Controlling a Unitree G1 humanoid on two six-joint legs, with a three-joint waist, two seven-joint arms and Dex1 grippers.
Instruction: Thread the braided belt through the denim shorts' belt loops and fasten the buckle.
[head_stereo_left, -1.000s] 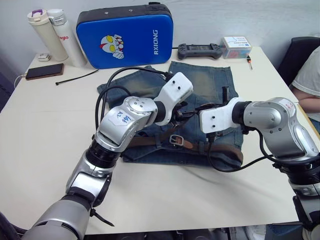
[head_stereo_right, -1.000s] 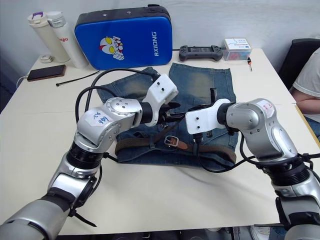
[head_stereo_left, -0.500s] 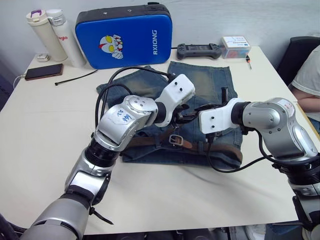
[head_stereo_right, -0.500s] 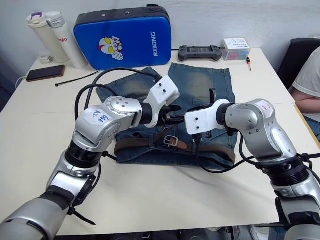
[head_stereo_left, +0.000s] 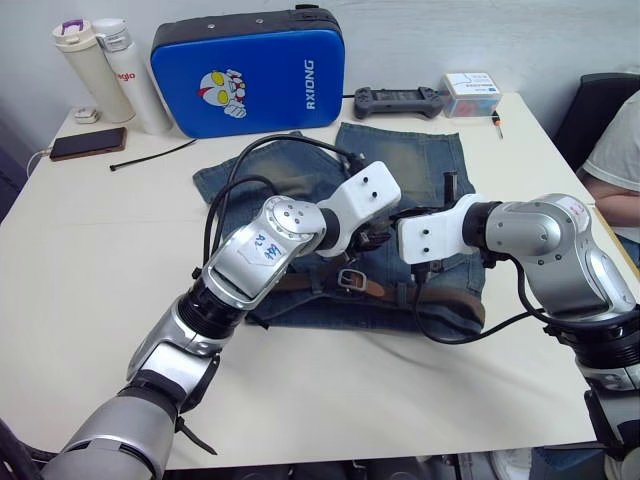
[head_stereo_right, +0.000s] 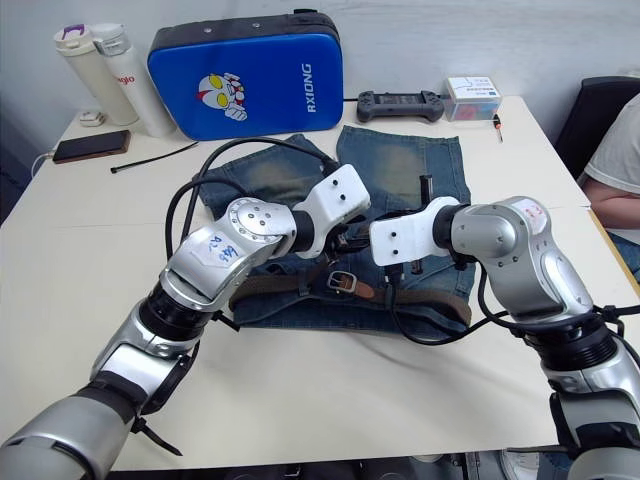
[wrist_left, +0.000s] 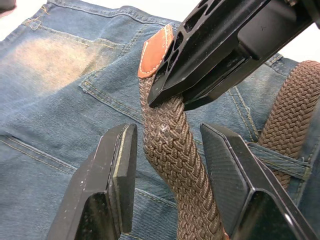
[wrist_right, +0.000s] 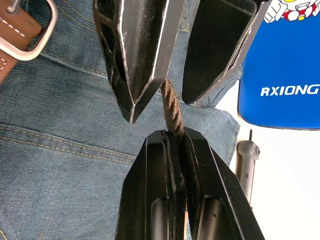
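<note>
Spread flat on the bench (head_stereo_left: 90, 250): denim shorts (head_stereo_left: 400, 170), below both hands. Right hand (wrist_left: 172, 97) clamped on braided belt (wrist_left: 172, 150) near its tan tip. Left hand (wrist_left: 167, 150) apart, straddling the strap; close squarely before releasing. Buckle (head_stereo_left: 351, 279) just below.

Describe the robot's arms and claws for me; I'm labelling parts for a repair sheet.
Both arms are silver metal with rounded joint housings and black rings at the joints. Each wrist ends in a white block. The left claw and right claw each have two flat black fingers. Black cables loop from both forearms. Small white stickers with handwriting sit on the joint housings.
</note>
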